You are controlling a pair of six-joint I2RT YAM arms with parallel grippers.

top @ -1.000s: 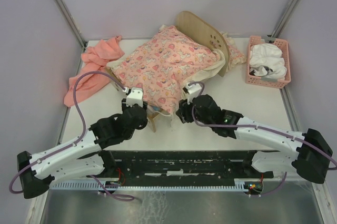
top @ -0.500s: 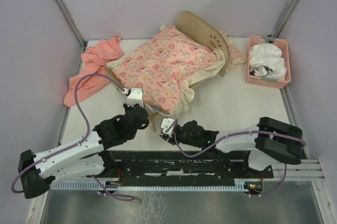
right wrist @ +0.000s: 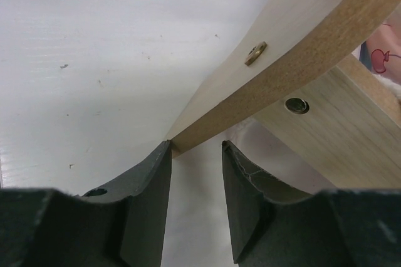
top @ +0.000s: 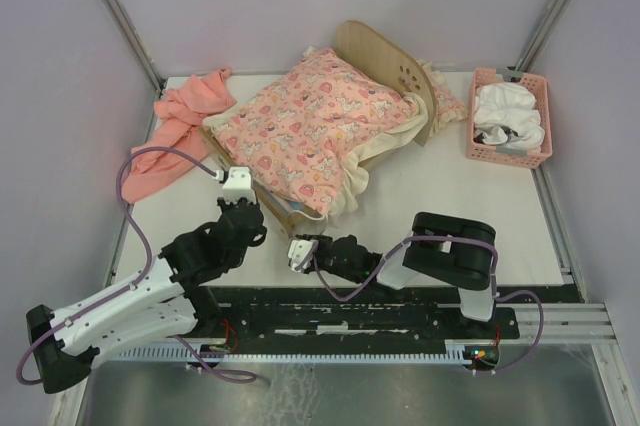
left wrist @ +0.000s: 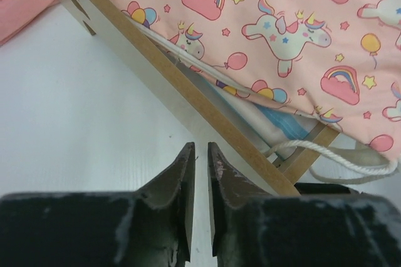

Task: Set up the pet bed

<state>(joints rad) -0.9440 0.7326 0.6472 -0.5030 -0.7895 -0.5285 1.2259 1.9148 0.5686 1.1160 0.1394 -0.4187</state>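
Retracted right end effector (top: 300, 251) faces pet bed's (top: 385, 61) smooth wooden leg.

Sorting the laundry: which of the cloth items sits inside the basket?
The white cloth in the pink basket; the salmon cloth lies on the table.

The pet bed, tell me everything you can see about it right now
The pet bed is a light-wood frame with a rounded headboard bearing a paw-print cutout, set diagonally on the white table. A pink unicorn-print cushion covers the top; blue-and-white fabric and white cord peek out beneath. The left gripper and right gripper sit by its near corner, holding nothing.
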